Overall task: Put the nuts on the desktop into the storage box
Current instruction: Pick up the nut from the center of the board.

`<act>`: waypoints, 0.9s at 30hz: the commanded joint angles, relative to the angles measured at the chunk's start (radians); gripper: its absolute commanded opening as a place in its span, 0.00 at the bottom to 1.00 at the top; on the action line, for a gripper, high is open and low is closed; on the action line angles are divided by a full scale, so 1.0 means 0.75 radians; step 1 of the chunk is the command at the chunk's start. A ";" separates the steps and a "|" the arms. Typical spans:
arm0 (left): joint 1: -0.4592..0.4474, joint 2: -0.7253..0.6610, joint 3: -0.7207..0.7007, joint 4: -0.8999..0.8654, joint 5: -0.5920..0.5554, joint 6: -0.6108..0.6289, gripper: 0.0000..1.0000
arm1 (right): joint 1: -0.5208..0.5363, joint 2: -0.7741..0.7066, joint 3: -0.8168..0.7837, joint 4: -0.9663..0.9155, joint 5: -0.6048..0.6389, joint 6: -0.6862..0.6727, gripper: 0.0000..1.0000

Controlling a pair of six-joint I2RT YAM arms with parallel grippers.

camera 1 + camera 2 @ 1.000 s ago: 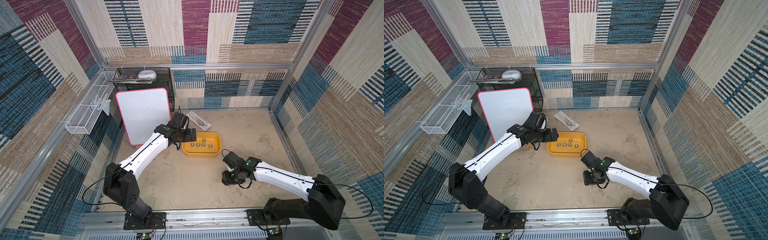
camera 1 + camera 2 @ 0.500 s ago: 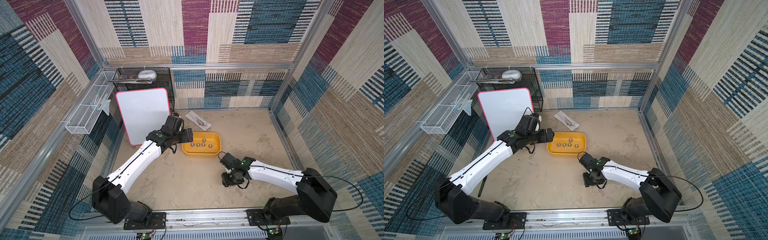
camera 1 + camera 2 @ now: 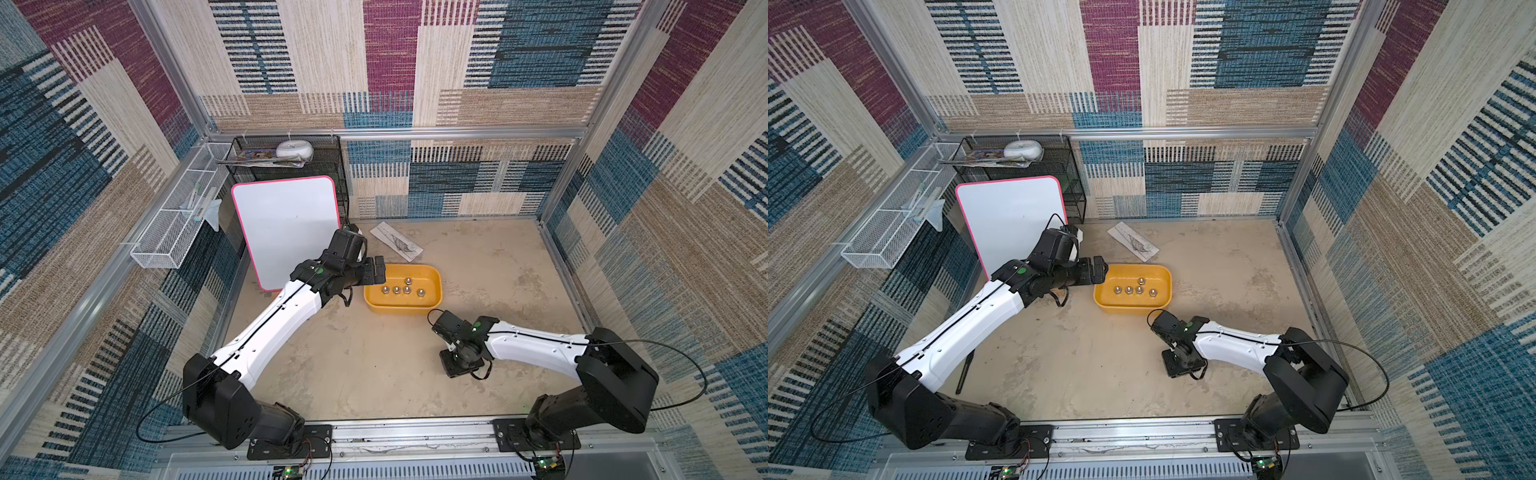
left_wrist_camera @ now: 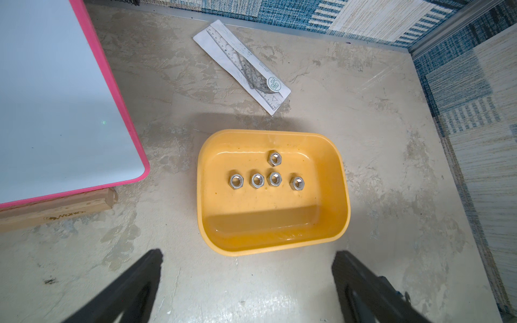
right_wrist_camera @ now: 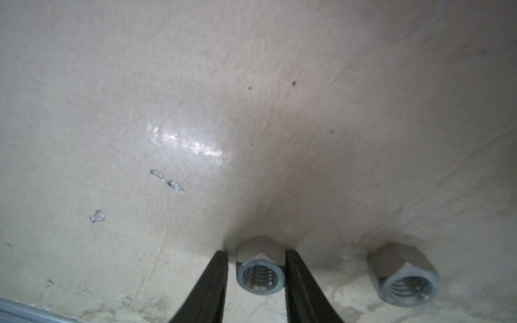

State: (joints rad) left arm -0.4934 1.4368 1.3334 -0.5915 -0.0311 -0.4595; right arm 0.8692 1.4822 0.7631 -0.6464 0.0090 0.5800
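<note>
Two nuts [image 5: 260, 275] [image 5: 402, 279] are left on the worktop [image 5: 251, 112], close to the robot's base, side by side but not touching. The right hand [image 5: 256, 257] is lowered over one of them, its two dark fingers [image 5: 296, 279] narrowed to either side of that nut. One finger looks to be touching it and the other has a sliver of shadow between. Whether the pinch is complete I cannot tell. The nut rests on the worktop and the neighbouring nut lies clear of the fingers.

Further back sits the yellow box [image 4: 345, 195], with five more nuts lying flat on its floor: four in a row and one behind them. The left hand [image 3: 376, 269] hangs beside the box's short end, spread wide and holding nothing.

Beyond the box lie a ruler [image 4: 243, 67] in a clear sleeve and a pink-edged whiteboard [image 3: 286, 232] leaning against a black rack [image 3: 291, 166].

The step in hand appears to be picking up the sixth nut. The next move calls for a firm squeeze and a straight lift that does not knock the neighbour. The right hand then has to carry the nut to the box and release it low over the box floor, keeping clear of the left hand. A nut this small and smooth could slip or twist out of the grip.
</note>
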 commanded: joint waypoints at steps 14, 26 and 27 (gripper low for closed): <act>0.002 -0.060 0.035 -0.041 -0.033 0.041 1.00 | 0.006 0.165 0.478 -0.259 0.176 -0.061 0.20; 0.004 -0.152 0.042 -0.082 -0.135 0.073 1.00 | -0.218 0.537 1.038 -0.315 0.193 -0.298 0.21; 0.004 -0.156 0.043 -0.086 -0.149 0.075 1.00 | -0.247 0.576 1.081 -0.316 0.186 -0.312 0.21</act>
State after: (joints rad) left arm -0.4927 1.3293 1.3617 -0.6441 -0.0940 -0.4179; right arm 0.7170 1.8759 1.5219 -0.8627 0.1463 0.3988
